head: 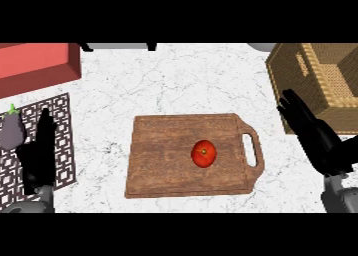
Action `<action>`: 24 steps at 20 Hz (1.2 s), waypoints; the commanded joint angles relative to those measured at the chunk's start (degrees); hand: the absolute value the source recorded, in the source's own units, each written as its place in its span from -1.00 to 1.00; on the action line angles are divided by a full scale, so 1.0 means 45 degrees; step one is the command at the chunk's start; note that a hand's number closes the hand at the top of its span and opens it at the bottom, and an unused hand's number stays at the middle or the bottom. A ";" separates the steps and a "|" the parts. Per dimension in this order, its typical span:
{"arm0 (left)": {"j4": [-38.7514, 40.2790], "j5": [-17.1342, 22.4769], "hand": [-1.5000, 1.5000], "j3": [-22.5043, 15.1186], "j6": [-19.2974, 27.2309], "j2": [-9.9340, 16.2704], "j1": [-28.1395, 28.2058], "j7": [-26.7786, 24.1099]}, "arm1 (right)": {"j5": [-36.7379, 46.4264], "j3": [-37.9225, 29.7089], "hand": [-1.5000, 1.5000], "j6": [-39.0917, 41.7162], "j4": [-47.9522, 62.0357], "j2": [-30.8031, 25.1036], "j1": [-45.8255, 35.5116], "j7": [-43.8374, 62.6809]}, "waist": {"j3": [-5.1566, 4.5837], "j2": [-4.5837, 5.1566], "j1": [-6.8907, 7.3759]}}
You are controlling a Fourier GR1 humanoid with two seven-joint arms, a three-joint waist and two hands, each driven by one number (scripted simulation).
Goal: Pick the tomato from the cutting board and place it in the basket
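Note:
A red tomato [203, 153] lies on the wooden cutting board [167, 155], right of its middle and near the handle slot. The woven basket [326, 75] stands at the back right of the counter. My right hand [312, 135] is open, fingers straight, to the right of the board and just in front of the basket, apart from the tomato. My left hand [38, 152] is open at the left edge, fingers up, over a patterned mat.
A purple eggplant [12, 131] lies on the patterned mat [64, 150] at the left. A red box [30, 67] sits at the back left. White marble counter [182, 85] stretches between the board and the back edge.

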 commanded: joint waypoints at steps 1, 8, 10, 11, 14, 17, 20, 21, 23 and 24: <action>0.0845 0.0294 0.00 0.0377 -0.0931 0.0086 -0.0585 -0.0486 | 0.1048 0.0154 1.00 0.0260 0.0479 0.0213 0.0359 -0.1013 | 0.0189 -0.0130 0.0331; -0.0571 0.0822 0.00 -0.0689 -0.2391 0.0462 -0.1947 0.1174 | 0.0919 0.1208 1.00 0.1880 0.1322 0.1792 -0.3621 -0.4386 | 0.0262 0.0014 0.1001; 0.0154 0.0917 0.00 -0.0148 -0.2459 0.0720 -0.2366 0.1190 | 0.4188 0.2486 -1.00 -0.0599 0.1877 0.2579 -0.3532 -0.5075 | 0.0192 -0.0060 0.0599; -0.0542 0.0977 0.00 -0.0353 -0.2562 0.0746 -0.2271 0.1627 | 0.5122 0.2776 -1.00 -0.1940 0.2386 0.3227 -0.3383 -0.5203 | 0.0198 -0.0094 0.0698; -0.0706 0.1253 0.00 0.0128 -0.2866 0.1249 -0.2053 0.1687 | 0.6776 0.2284 -1.00 -0.4286 0.2522 0.2717 -0.3595 -0.3670 | 0.0177 -0.0178 0.0516; -0.0283 0.1190 0.00 0.0195 -0.2783 0.1171 -0.2167 0.1749 | 0.8417 0.2452 -1.00 -0.5460 0.2005 0.2407 -0.4711 -0.0771 | 0.0149 -0.0227 0.0312; -0.0304 0.0937 0.00 -0.0003 -0.2762 0.0877 -0.1438 0.0961 | 0.9259 0.2870 -1.00 -0.4289 0.0771 0.1391 -0.5013 0.2159 | 0.0149 -0.0262 0.0209; -0.0227 0.1006 0.00 0.0244 -0.2631 0.1133 -0.2108 0.1783 | 0.8978 0.2609 -1.00 -0.2951 0.1020 0.0357 -0.5350 0.2320 | 0.0156 -0.0242 0.0162; -0.0116 0.1016 0.00 0.0090 -0.2646 0.0847 -0.1923 0.1406 | 0.8820 0.2917 -1.00 -0.0891 0.1164 -0.0871 -0.5814 0.3280 | 0.0125 -0.0257 0.0116; -0.0393 0.1152 0.00 0.0276 -0.2806 0.1217 -0.2062 0.1784 | 0.8890 0.3564 -1.00 0.0119 0.1218 -0.1089 -0.5969 0.3897 | 0.0109 -0.0327 0.0218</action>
